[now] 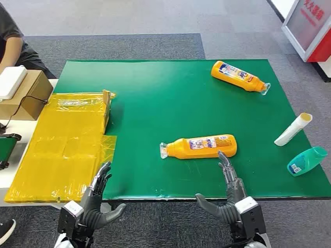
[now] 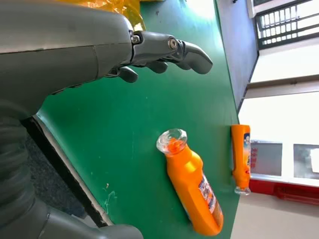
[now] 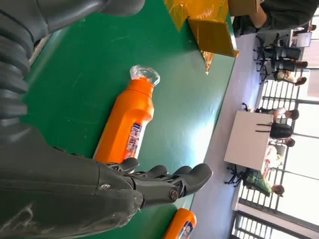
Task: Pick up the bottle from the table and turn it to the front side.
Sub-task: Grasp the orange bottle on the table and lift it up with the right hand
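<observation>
While both arms rest at the near edge of the green table [image 1: 156, 103], neither hand holds anything. The left hand [image 1: 98, 199] sits at the near left corner, fingers extended and slightly apart, thumb swung out to the side, just beside the yellow plastic sheet [image 1: 62, 150]. The right hand [image 1: 230, 194] has its fingers straight and close together, thumb spread wide; its fingertips [image 1: 222, 156] reach just short of the orange bottle [image 1: 201, 146], and contact cannot be confirmed. That bottle lies on its side near the table's front centre, clear cap toward the left, label facing up. To the right, a teal bottle [image 1: 306, 160] and a white tube [image 1: 292, 129] lie at the table's right edge. At the far right a second orange bottle [image 1: 238, 76] lies on its side. Far left, a cardboard box [image 1: 29, 93] stands beside a seated person [image 1: 13, 44].
</observation>
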`<state>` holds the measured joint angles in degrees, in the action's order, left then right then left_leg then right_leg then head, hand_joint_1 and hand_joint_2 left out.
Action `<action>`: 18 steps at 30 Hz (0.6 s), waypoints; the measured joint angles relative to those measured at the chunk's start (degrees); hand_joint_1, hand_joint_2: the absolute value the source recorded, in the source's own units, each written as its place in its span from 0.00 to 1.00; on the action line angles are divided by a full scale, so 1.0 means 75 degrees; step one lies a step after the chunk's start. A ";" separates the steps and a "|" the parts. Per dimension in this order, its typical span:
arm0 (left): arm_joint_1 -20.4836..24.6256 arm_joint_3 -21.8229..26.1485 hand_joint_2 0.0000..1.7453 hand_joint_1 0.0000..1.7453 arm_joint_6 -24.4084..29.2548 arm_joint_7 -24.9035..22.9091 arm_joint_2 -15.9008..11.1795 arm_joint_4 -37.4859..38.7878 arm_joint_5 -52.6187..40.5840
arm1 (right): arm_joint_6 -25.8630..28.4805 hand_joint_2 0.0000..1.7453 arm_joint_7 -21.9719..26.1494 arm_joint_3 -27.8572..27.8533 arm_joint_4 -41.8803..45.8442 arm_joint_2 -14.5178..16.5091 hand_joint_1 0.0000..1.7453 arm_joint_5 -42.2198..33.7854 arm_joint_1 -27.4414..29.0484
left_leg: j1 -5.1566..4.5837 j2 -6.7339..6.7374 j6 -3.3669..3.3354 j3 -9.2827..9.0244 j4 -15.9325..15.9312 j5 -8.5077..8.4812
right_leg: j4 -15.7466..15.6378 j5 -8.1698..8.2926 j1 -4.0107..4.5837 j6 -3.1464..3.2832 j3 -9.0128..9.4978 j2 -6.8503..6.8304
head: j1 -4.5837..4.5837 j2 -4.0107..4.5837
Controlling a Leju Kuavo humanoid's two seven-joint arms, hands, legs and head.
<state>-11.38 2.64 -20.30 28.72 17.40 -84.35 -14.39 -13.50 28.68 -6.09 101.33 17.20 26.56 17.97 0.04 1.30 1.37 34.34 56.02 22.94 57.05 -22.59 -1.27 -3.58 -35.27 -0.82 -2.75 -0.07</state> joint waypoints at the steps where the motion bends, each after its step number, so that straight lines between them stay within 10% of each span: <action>1: 0.0000 0.0007 1.00 0.00 -0.0004 0.0000 0.0005 0.0000 -0.0001 | 0.0004 1.00 -0.0002 0.0008 0.0000 -0.0007 0.00 -0.0002 0.0000 | 0.0000 0.0000 0.0000 0.0000 0.0000 0.0000 | 0.0000 0.0000 0.0000 0.0000 0.0000 0.0000 | 0.0000 0.0000; 18: 0.0001 0.0737 1.00 0.00 -0.0375 0.0181 0.0137 0.0000 -0.0042 | 0.1659 1.00 -0.1542 0.0480 0.0148 -0.0447 0.00 0.2364 -0.0553 | 0.0000 0.0000 0.0000 -0.0001 0.0000 -0.0002 | 0.0000 0.0001 0.0000 -0.0002 0.0001 0.0000 | 0.0000 0.0000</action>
<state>-11.38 8.17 -23.11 30.07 18.43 -84.35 -14.71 -1.05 17.11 -2.49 102.44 13.85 44.29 13.83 0.04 1.30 1.37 34.33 56.02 22.93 57.05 -22.58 -1.27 -3.59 -35.27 -0.82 -2.75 -0.07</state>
